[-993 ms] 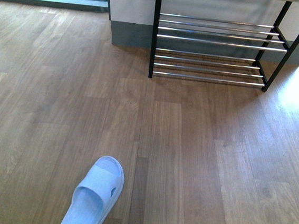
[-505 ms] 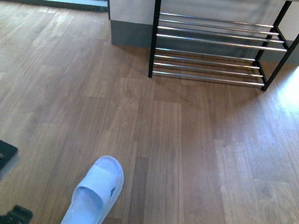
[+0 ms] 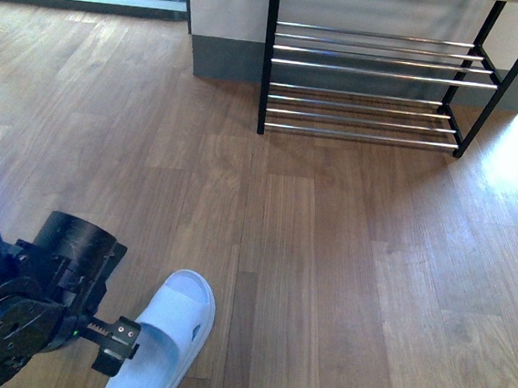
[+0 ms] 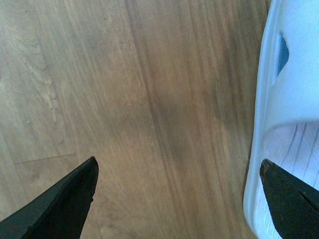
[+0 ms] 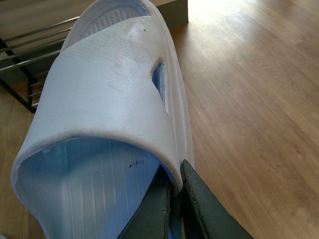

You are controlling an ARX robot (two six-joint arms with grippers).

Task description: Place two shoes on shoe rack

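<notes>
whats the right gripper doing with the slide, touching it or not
Touching. The right wrist view shows the right gripper shut on the slide: one finger lies inside against the side wall, the other presses on the outside, with no gap.

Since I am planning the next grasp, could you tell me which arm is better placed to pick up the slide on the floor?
Left. The left gripper sits beside the floor slide, jaws open, one finger over its rim. The right gripper is shut on the other slide.
</notes>
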